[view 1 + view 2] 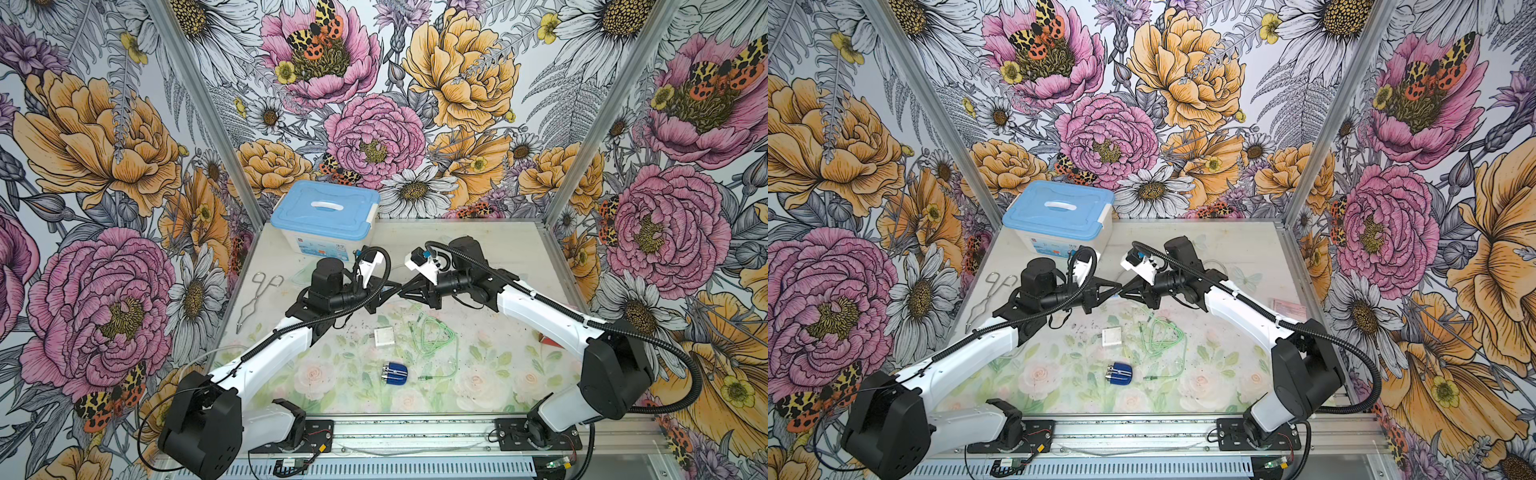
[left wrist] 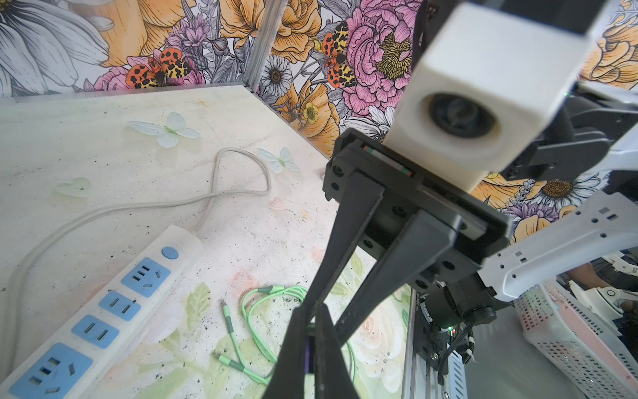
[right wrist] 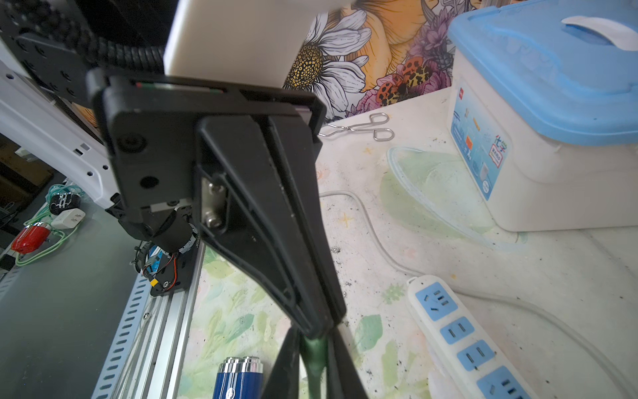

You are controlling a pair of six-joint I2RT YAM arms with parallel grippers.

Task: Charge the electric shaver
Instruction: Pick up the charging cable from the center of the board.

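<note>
My left gripper (image 3: 324, 328) is clenched, tip to tip with my right gripper (image 2: 312, 319), which is slightly open. The electric shaver (image 1: 395, 371) lies well below both, untouched. It looks light, rigid and glossy (probably slippery), so I'd grip across its blue waist.

Electric shaver (image 1: 395, 371): dark blue with light stripes, silver head. Cable (image 1: 436, 334): pale green. Adapter (image 1: 383, 336): white. Power strip (image 2: 103, 311): white, blue sockets. Storage box (image 1: 326, 216): white with a blue lid (white handle). Walls: floral print in pink, orange, grey. Tabletop (image 1: 498, 249): pale, faded rose pattern.
</note>
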